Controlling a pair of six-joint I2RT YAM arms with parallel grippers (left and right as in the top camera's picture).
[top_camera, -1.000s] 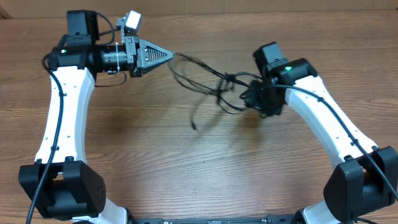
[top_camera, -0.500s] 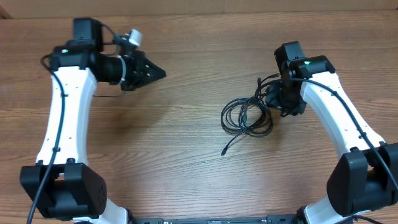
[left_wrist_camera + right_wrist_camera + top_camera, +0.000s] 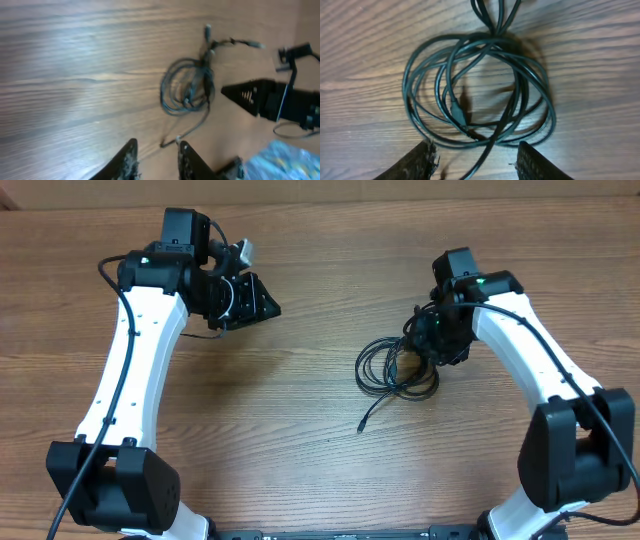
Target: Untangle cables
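The cables point(image 3: 395, 370) lie on the wooden table as a loose black coil, with one free plug end point(image 3: 361, 425) trailing toward the front. In the right wrist view the coil point(image 3: 480, 90) fills the frame. My right gripper point(image 3: 475, 147) hangs just above its near edge with jaws wide apart, and one strand runs loosely between them. Overhead, the right gripper point(image 3: 428, 343) sits at the coil's right side. My left gripper point(image 3: 270, 306) is far to the left, pointing toward the coil. Its jaws point(image 3: 157, 145) stand slightly apart with nothing between them. The left wrist view shows the coil point(image 3: 187, 90) well ahead.
The right gripper's black fingers point(image 3: 247, 95) show beside the coil in the left wrist view, and a blurred blue patch point(image 3: 282, 160) shows at the lower right corner. The wooden table point(image 3: 250, 410) runs bare between the left gripper and the coil.
A second ago the cables hung stretched between both grippers. The left gripper let go and its arm came down; the cables fell into a coil by the right gripper, whose jaws widened.
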